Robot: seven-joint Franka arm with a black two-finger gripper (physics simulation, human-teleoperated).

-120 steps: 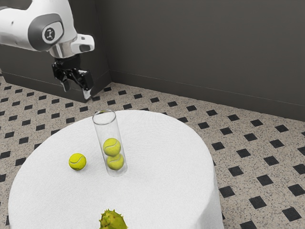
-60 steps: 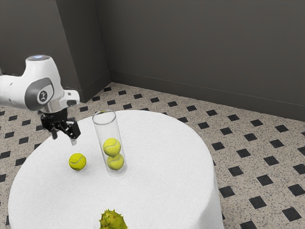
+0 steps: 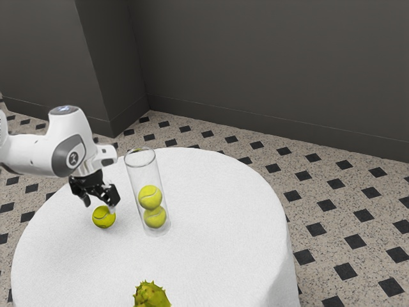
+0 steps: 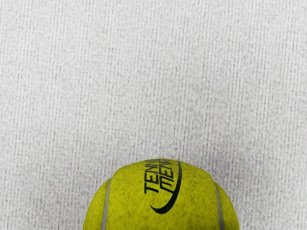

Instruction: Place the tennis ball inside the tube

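The exterior view locates the gripper (image 3: 100, 206) directly above the loose tennis ball (image 3: 103, 219). The fingers stand apart; the end effector is open, with its fingertips at the level of the upper part of the ball. The ball rests on the white-covered table (image 3: 223, 211), outside the tube.

The same view supplies the layout around the ball. The clear tube (image 3: 142, 176) stands near the ball, toward the exterior view's right. It contains two balls, stacked: the lower ball (image 3: 154, 219) sits at the base, and the upper ball (image 3: 150, 196) lies on top of it. A spiky yellow-green object (image 3: 151, 295) is at the near side of the table, well apart from the gripper.

The wrist view supplies surface detail: black lettering (image 4: 160, 178) and a curved black mark on the loose ball, with pale seams to either side and the textured white cover around it.
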